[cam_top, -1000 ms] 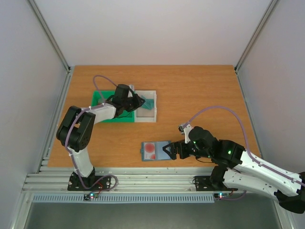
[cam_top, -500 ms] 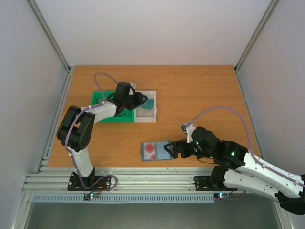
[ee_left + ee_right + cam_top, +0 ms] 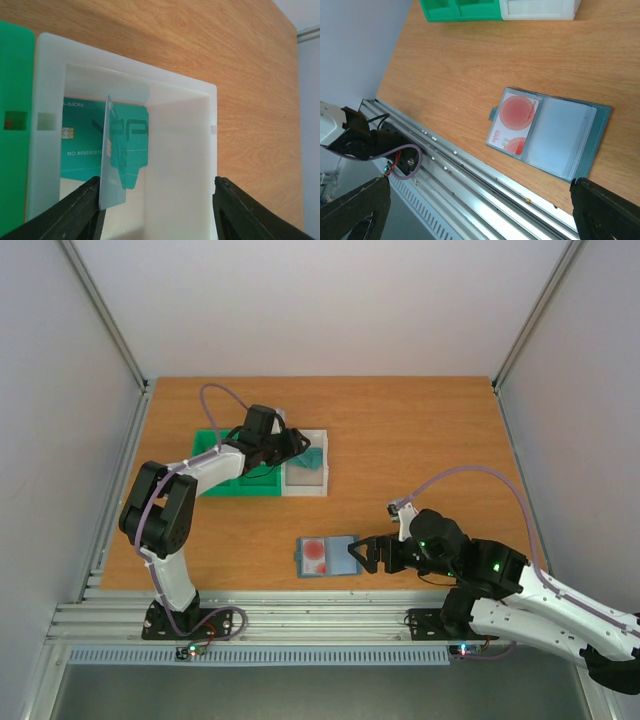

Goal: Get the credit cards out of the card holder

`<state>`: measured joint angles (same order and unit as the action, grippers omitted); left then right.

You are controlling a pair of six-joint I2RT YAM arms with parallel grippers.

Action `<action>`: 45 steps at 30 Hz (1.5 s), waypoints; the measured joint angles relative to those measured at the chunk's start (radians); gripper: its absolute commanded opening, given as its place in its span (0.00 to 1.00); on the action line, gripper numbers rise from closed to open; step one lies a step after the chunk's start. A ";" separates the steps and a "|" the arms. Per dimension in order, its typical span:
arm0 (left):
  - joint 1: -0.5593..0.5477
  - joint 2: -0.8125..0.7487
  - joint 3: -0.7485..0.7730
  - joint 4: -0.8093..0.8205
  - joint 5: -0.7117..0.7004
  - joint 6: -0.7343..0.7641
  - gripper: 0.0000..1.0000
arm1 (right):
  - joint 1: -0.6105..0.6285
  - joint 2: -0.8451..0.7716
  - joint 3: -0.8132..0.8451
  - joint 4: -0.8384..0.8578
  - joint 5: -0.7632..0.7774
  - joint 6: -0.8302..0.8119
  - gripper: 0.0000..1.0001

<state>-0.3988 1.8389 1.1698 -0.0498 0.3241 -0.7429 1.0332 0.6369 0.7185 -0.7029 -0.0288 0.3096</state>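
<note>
Two cards [image 3: 80, 150] (one seemingly upright) in tray [image 3: 50, 75].

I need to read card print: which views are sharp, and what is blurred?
Left wrist: number on teal card reads sharply, left fingers dark and soft. Right wrist: card holder crisp, right fingers blurred. Top external: even light, no glare.

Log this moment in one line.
left gripper: open over white tray | teal card: on edge in tray; second card flat | right gripper: open at wallet edge | wallet: open, red-marked card in slot
</note>
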 measured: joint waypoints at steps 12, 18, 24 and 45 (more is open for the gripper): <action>-0.006 -0.006 0.078 -0.153 -0.049 0.048 0.69 | 0.000 -0.008 -0.015 0.000 -0.001 0.030 0.98; -0.013 -0.030 0.090 -0.226 -0.072 0.062 0.68 | 0.000 -0.008 -0.023 0.005 -0.005 0.037 0.99; -0.016 -0.034 0.129 -0.302 -0.095 0.076 0.53 | 0.000 -0.008 -0.023 0.007 -0.005 0.042 0.99; -0.016 -0.032 0.150 -0.395 -0.141 0.077 0.01 | 0.000 -0.017 -0.024 0.006 -0.004 0.042 0.98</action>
<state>-0.4149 1.8072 1.3201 -0.4450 0.1829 -0.6655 1.0332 0.6197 0.6949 -0.6964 -0.0330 0.3511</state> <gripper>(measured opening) 0.009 0.985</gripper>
